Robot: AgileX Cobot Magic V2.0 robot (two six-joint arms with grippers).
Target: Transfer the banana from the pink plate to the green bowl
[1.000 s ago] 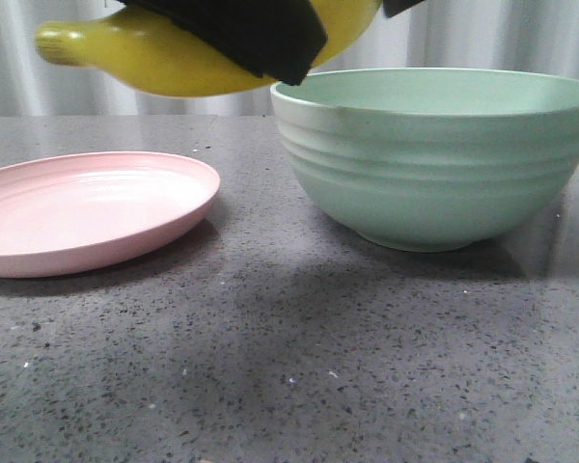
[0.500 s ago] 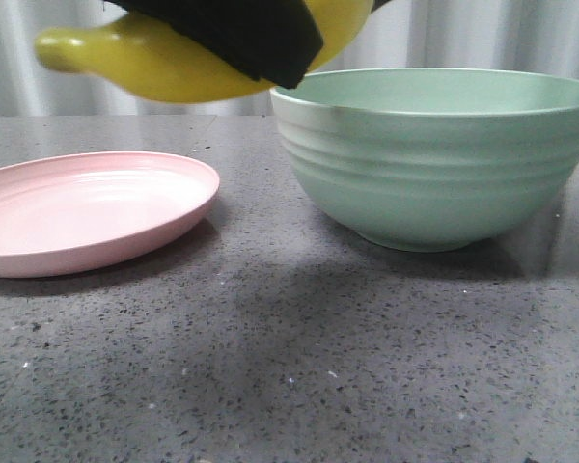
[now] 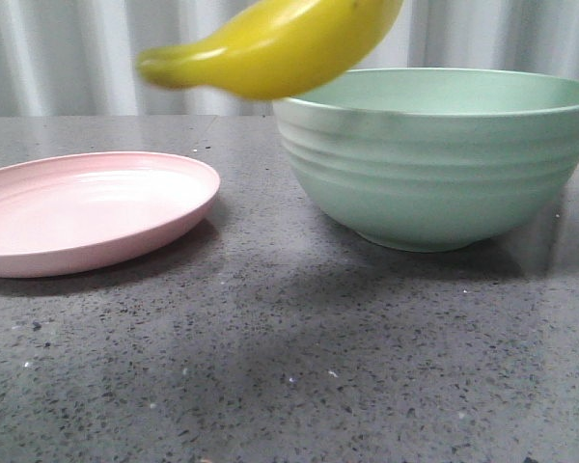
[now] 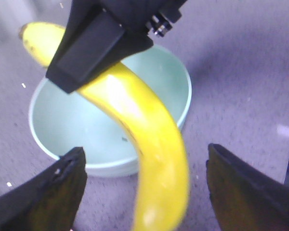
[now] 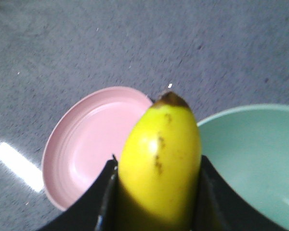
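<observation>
The yellow banana (image 3: 280, 48) hangs in the air above the left rim of the mint-green bowl (image 3: 434, 164), stem end pointing left. My right gripper (image 5: 158, 166) is shut on the banana (image 5: 161, 139), with the bowl (image 5: 250, 159) and the pink plate (image 5: 91, 139) below it. In the left wrist view a right finger (image 4: 91, 53) clamps the banana (image 4: 149, 130) over the bowl (image 4: 67, 120). My left gripper (image 4: 144, 159) is open; its jaws stand wide on either side of the banana and clear of it. The pink plate (image 3: 87, 207) holds nothing. No gripper shows in the front view.
The plate and bowl stand side by side on a dark grey speckled tabletop (image 3: 289, 367), plate left, bowl right, with a small gap between them. A pale curtain (image 3: 77, 58) hangs behind the table.
The banana has moved right and its right end has tilted up over the bowl's rim. The black gripper that covered its middle in the front view is gone from that view.
</observation>
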